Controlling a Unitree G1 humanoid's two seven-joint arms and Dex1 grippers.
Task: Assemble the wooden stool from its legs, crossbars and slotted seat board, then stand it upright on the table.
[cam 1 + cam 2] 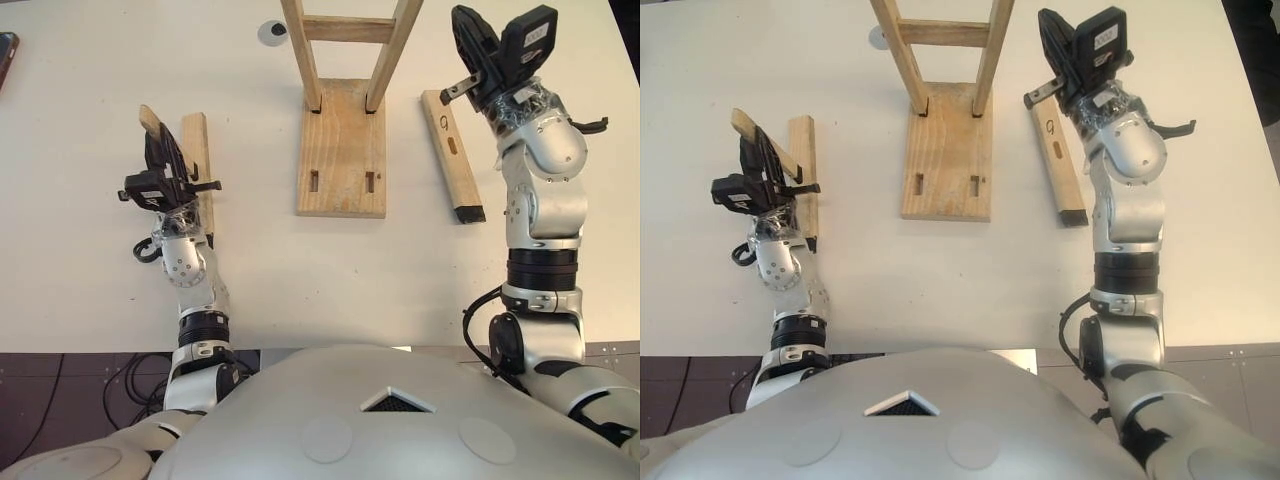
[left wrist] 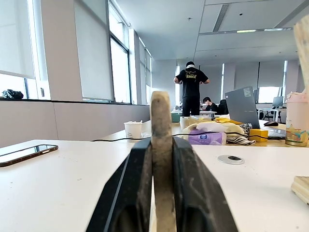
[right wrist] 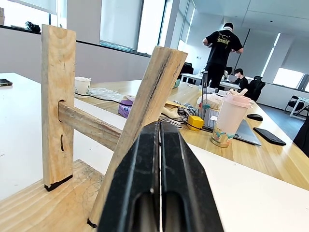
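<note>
The slotted seat board (image 1: 340, 150) lies flat mid-table. Two legs (image 1: 303, 55) joined by a crossbar (image 1: 348, 29) stand in its far slots; the two near slots (image 1: 314, 180) are bare. My left gripper (image 1: 158, 148) hovers left of the board, shut on a thin crossbar (image 2: 161, 111) whose tip (image 1: 148, 116) sticks out beyond the fingers. A loose leg (image 1: 198, 150) lies on the table just beside it. Another loose leg (image 1: 452, 155) lies right of the board. My right gripper (image 1: 466, 30) is raised above that leg's far end, shut with nothing in it, and faces the standing legs (image 3: 145, 106).
A round cable grommet (image 1: 272, 31) sits in the tabletop beyond the standing legs. A dark phone (image 2: 29, 153) lies at the far left of the table. The table's front edge (image 1: 320, 348) runs close to my body. Desks with clutter and a pink cup (image 3: 226, 118) stand behind.
</note>
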